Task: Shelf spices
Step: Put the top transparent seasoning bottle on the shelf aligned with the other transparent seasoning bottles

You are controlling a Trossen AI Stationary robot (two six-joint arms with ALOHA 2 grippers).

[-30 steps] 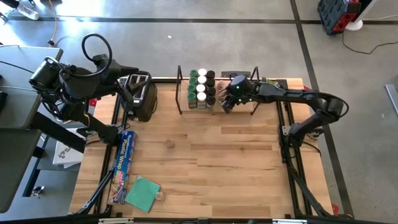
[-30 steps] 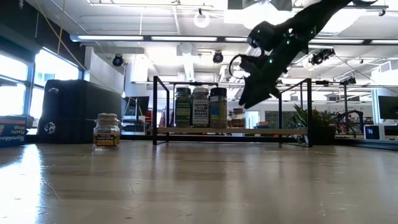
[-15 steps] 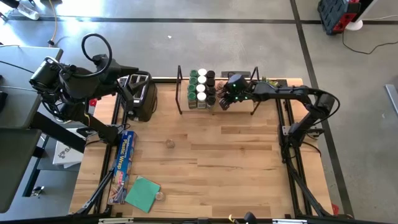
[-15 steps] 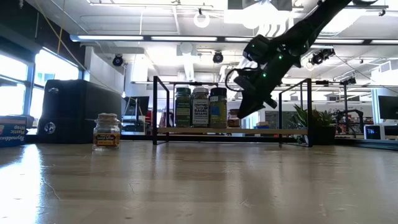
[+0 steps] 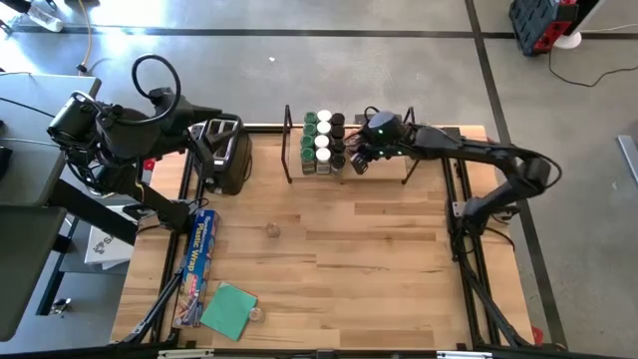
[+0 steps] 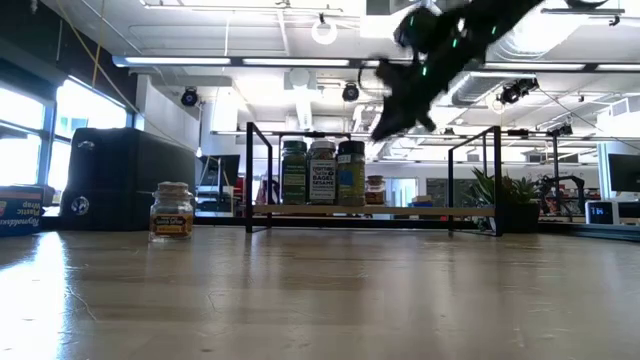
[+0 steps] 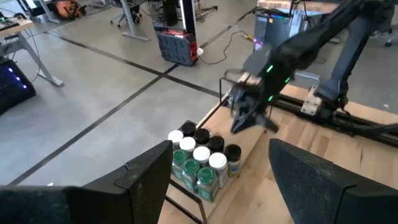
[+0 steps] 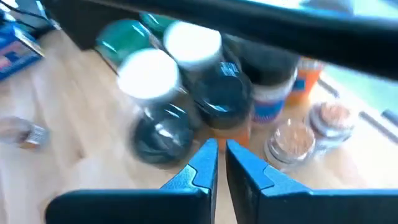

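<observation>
The spices (image 5: pixel 322 142) stand in rows at the left end of the light-wood shelf (image 5: pixel 379 165), with green, white and black tops; the low view shows three in front (image 6: pixel 322 172). One more jar (image 5: pixel 272 230) stands alone mid-table and shows again in the low view (image 6: pixel 171 210). My right gripper (image 5: pixel 360 160) hangs above the shelf just right of the rows, fingers shut and empty (image 8: pixel 221 163), over black-topped jars (image 8: pixel 217 94). It is raised above the frame in the low view (image 6: pixel 392 118). My left gripper (image 7: pixel 221 180) waits open over the toaster (image 5: pixel 225 152).
A blue plastic wrap box (image 5: pixel 198 261), a green cloth (image 5: pixel 229 309) and a small jar (image 5: pixel 257 314) lie near the table's left near corner. The shelf's black end frames (image 6: pixel 497 180) stand upright. A potted plant (image 6: pixel 505 195) sits beyond the shelf. The wooden table (image 5: pixel 399 269) spreads across the centre.
My right gripper dipped toward the shelf beside the jar rows, then rose to above the shelf's frame tops. The jars on the shelf and the jar mid-table stayed where they were.
</observation>
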